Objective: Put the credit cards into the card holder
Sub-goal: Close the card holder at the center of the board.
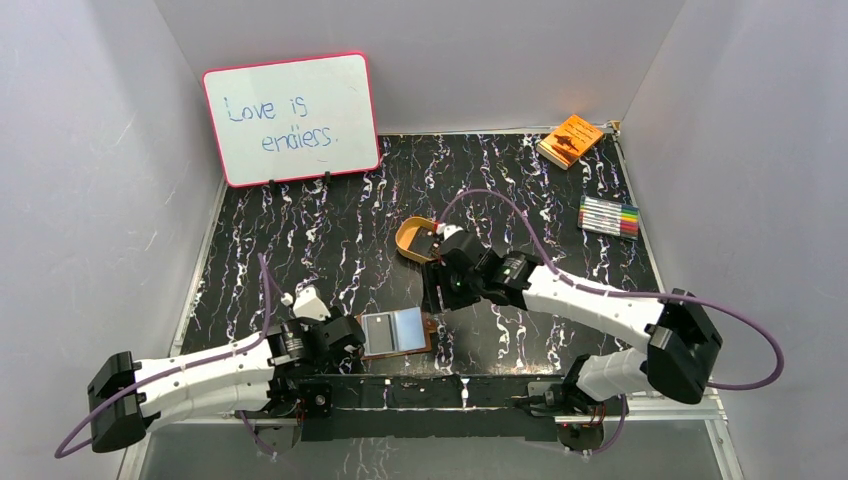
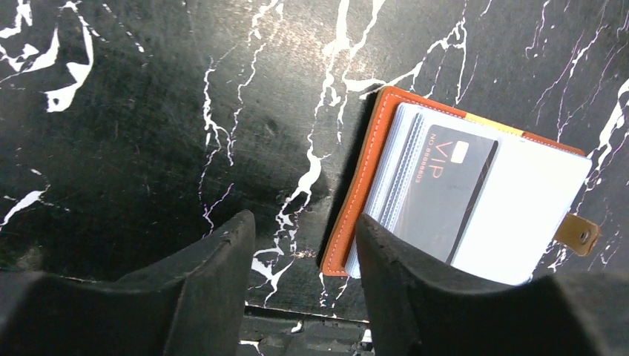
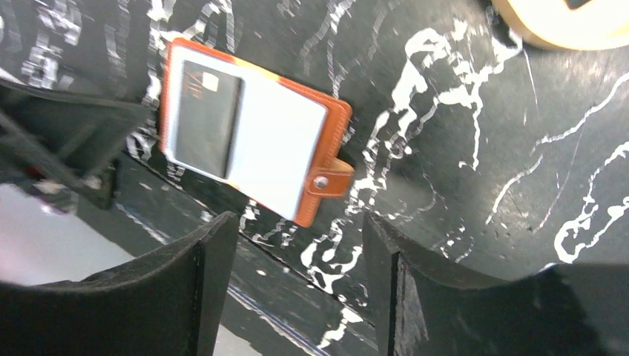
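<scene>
— Condition of the card holder [image 2: 361,185]?
— Reddish-brown leather, lying open and flat at the worktop's [image 2: 148,111] near edge, strap tab [image 2: 577,233] unfastened.
— The cards?
— The black card [image 2: 441,196], marked VIP, lies in the holder's pale plastic sleeves.

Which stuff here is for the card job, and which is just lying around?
For the job:
card holder, lying open
black card, lying in the holder
tan tray, holding dark cards

Just lying about:
whiteboard
orange booklet
markers
</scene>
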### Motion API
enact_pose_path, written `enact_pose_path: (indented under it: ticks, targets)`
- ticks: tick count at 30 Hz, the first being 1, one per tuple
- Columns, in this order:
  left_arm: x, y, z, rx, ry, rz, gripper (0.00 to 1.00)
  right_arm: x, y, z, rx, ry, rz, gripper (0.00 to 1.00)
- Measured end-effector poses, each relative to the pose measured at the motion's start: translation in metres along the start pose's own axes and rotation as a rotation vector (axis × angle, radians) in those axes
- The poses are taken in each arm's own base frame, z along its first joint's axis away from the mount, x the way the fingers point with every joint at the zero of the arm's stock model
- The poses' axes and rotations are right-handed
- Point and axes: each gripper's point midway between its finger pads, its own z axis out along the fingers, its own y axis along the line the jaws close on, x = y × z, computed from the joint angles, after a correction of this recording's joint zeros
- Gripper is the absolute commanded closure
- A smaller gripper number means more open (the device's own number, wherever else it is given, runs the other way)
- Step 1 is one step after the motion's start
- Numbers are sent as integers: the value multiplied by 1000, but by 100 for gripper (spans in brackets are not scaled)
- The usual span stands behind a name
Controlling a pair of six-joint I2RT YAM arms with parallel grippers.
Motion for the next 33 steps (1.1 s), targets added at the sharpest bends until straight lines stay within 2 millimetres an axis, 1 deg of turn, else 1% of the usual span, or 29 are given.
enact_pose_path:
  ticks: [1, 2, 5, 7, 12, 15, 19, 21, 22, 24, 29, 30, 31, 33]
  targets:
    - [-1, 1, -1, -1, -4, -4, 46, 6, -4, 3, 10, 14, -5, 20]
    - [-2, 2, -2, -1, -6, -9, 46, 13, -10, 8, 23, 35, -8, 18]
    - [-4, 4, -4, 1, -10, -24, 44, 39, -26, 20, 62, 105, -12, 15]
    - [-5, 6, -5, -1, -11, -36, 43, 47, -30, 27, 81, 137, -17, 15]
    - [-6, 13, -6, -25, -13, -43, 41, 52, -33, 48, 124, 175, -38, 16]
    - [-6, 16, -6, -36, -14, -41, 41, 52, -35, 59, 155, 191, -48, 19]
    - [-6, 17, -6, -41, -14, -41, 41, 54, -39, 67, 179, 205, -54, 24]
    - [-6, 17, -6, -40, -13, -42, 41, 55, -39, 69, 183, 209, -56, 31]
    - [-6, 17, -6, -40, -13, -42, 42, 55, -39, 69, 185, 209, -57, 37]
    - [-6, 17, -6, -37, -13, -43, 42, 55, -39, 69, 188, 206, -56, 53]
    - [-4, 12, -5, -19, -5, -49, 43, 53, -41, 70, 205, 193, -47, 87]
    - [-3, 11, -5, -15, -3, -48, 43, 53, -42, 70, 208, 191, -49, 95]
    - [-2, 10, -4, -10, 1, -47, 43, 52, -43, 70, 215, 185, -46, 100]
    - [1, 10, -1, -5, 10, -42, 44, 49, -43, 68, 219, 171, -43, 100]
